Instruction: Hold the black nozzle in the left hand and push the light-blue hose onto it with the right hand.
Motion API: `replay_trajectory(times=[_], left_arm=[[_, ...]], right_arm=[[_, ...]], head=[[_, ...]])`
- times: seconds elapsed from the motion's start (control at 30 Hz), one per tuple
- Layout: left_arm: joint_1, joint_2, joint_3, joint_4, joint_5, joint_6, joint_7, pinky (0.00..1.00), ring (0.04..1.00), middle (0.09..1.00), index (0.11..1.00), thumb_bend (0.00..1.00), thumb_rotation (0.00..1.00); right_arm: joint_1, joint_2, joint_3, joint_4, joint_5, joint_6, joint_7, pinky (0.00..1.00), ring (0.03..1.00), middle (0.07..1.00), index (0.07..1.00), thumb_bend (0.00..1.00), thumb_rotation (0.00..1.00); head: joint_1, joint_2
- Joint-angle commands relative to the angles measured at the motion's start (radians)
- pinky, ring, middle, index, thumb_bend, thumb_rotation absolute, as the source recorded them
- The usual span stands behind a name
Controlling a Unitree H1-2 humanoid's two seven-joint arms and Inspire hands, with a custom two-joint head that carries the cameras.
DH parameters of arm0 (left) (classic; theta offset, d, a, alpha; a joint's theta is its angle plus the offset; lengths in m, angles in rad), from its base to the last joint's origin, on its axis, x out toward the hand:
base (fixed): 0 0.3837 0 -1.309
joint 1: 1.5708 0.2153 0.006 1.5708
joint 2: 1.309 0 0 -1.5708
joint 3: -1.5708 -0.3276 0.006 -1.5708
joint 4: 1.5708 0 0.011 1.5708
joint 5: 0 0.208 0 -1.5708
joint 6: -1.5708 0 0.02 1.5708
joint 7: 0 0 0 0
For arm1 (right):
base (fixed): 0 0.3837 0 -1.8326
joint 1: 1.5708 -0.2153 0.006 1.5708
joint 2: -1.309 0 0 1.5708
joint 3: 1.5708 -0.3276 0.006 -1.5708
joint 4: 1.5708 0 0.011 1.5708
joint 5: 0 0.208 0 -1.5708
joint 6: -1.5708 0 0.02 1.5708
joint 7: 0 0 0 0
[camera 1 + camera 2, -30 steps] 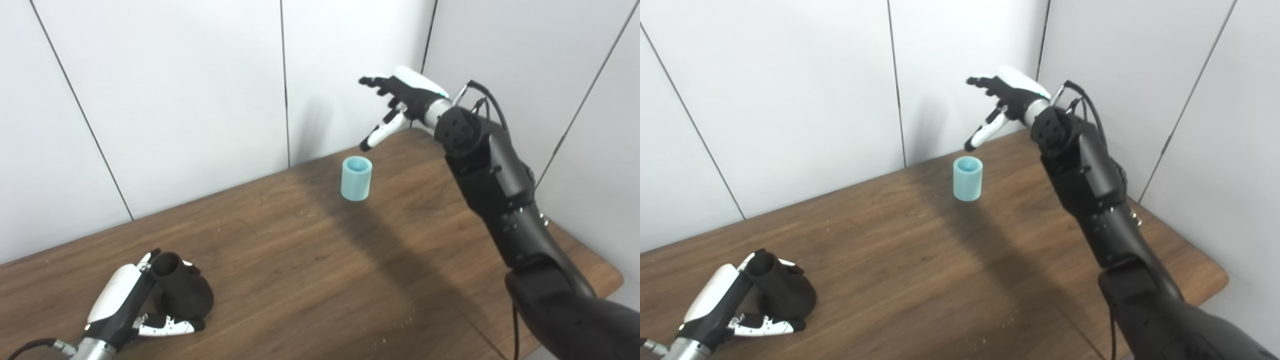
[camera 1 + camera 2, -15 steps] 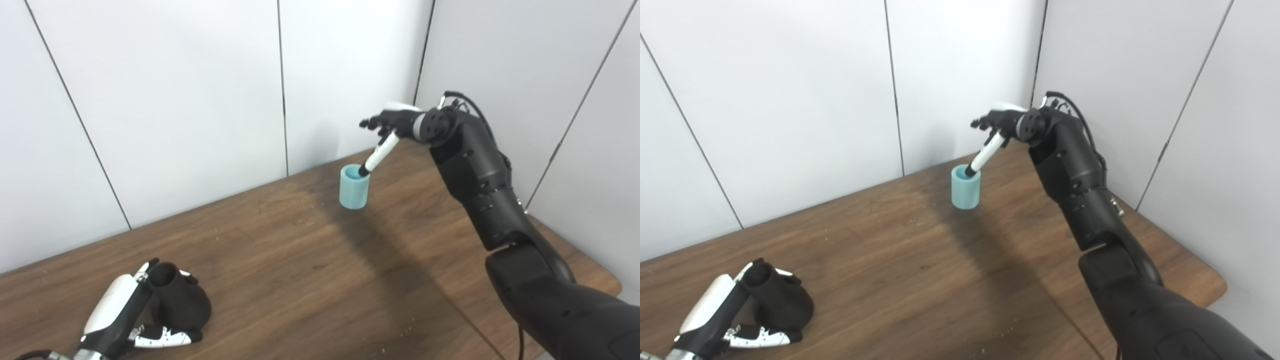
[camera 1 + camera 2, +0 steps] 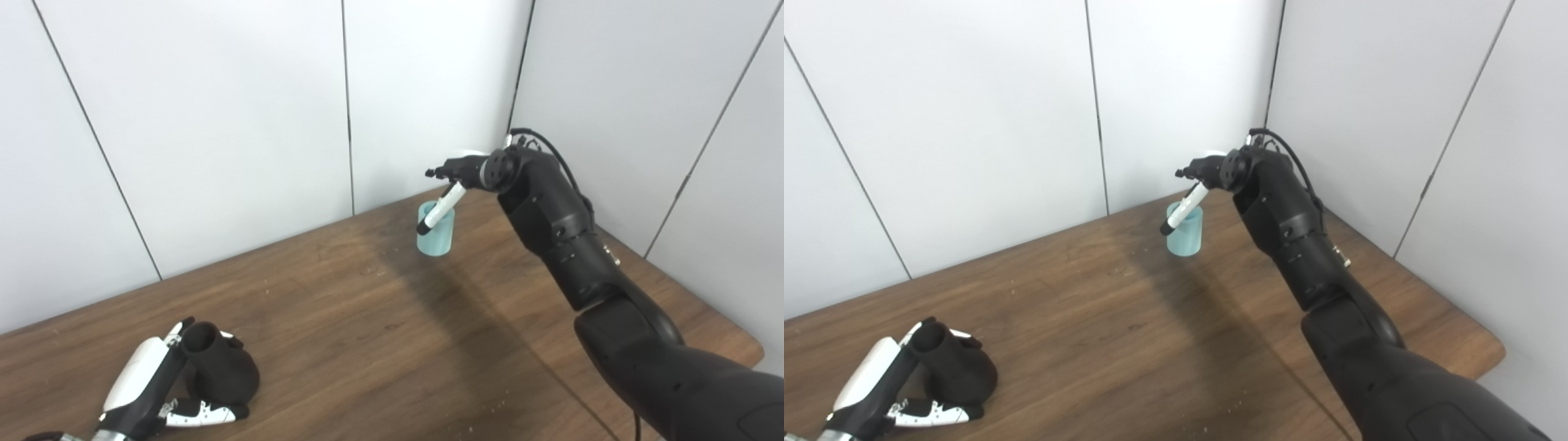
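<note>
At the bench's near left corner the left hand (image 3: 147,386) wraps its fingers around the black nozzle (image 3: 219,370), which stands on the wood. Near the far edge stands the light-blue hose (image 3: 436,229); the right hand (image 3: 456,177) hangs spread over it, holding nothing.

One nozzle (image 3: 219,369), one hose (image 3: 436,231), apparently two hands

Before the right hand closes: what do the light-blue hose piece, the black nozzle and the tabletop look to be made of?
Light-blue hose: matte, short thick-walled tube standing upright; looks like rigid plastic, possibly printed, though soft rubber can't be excluded. Black nozzle: dull black, no glints, flared base; likely matte plastic. Table: brown wood grain with low sheen; wood or wood-pattern laminate.
</note>
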Motion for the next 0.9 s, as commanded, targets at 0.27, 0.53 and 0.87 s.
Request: replay_trajectory(times=[0.27, 0.53, 0.87], left_arm=[[0.069, 0.019, -0.044, 0.04, 0.051, 0.069, -0.119, 1.0, 0.608, 0.474, 0.491, 0.53, 0.0], [0.075, 0.02, -0.04, 0.036, 0.042, 0.068, -0.124, 1.0, 0.608, 0.478, 0.489, 0.53, 0.0], [0.079, 0.026, -0.043, 0.024, 0.047, 0.071, -0.131, 1.0, 0.608, 0.477, 0.49, 0.53, 0.0]], right_arm=[[-0.045, -0.001, 0.003, 0.038, 0.099, 0.001, -0.156, 0.92, 0.969, 0.985, 0.96, 0.94, 0.18], [-0.029, -0.016, 0.093, 0.055, 0.141, -0.019, -0.276, 0.98, 0.937, 0.943, 0.919, 0.9, 0.11], [-0.032, -0.039, 0.164, 0.102, 0.176, -0.017, -0.353, 0.76, 0.86, 0.877, 0.867, 0.88, 0.07]], head=[[0.01, 0.008], [0.014, 0.016], [0.018, 0.028]])
